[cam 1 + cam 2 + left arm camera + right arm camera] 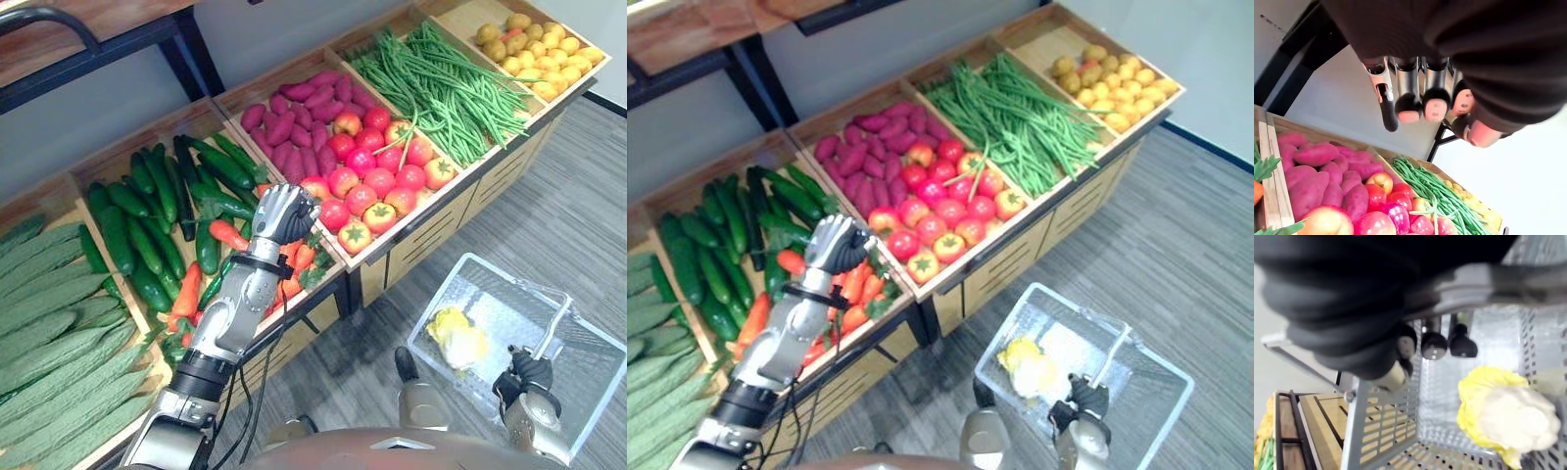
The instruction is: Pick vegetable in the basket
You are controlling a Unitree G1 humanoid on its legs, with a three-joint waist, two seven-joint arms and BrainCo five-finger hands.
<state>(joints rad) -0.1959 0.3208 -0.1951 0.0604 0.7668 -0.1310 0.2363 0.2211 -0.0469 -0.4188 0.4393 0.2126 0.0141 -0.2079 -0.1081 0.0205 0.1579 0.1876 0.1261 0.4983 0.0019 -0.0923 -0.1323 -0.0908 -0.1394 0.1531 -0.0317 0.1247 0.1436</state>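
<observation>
**Wire basket** point(588, 343): hanging low at the robot's right, above the floor. The right hand point(530, 378) is clamping its fingers round the basket handle point(557, 324).

**Contents:** one yellow-white leafy cabbage point(1503, 416), lying on the basket's bottom.

**Left hand** point(282, 212): hovering over the carrots point(188, 290), just beside the tomatoes point(378, 183). Its fingers are opening and gripping nothing.

**Remaining stock:** cucumbers point(147, 245), sweet potatoes point(284, 122) and green beans point(441, 88), all sitting in the wooden bins point(137, 137).

**Progress, as judged:** one vegetable is lying in the basket. A further pick appears to be only starting, with the grasp, the lift and the carry across to the basket remaining.
</observation>
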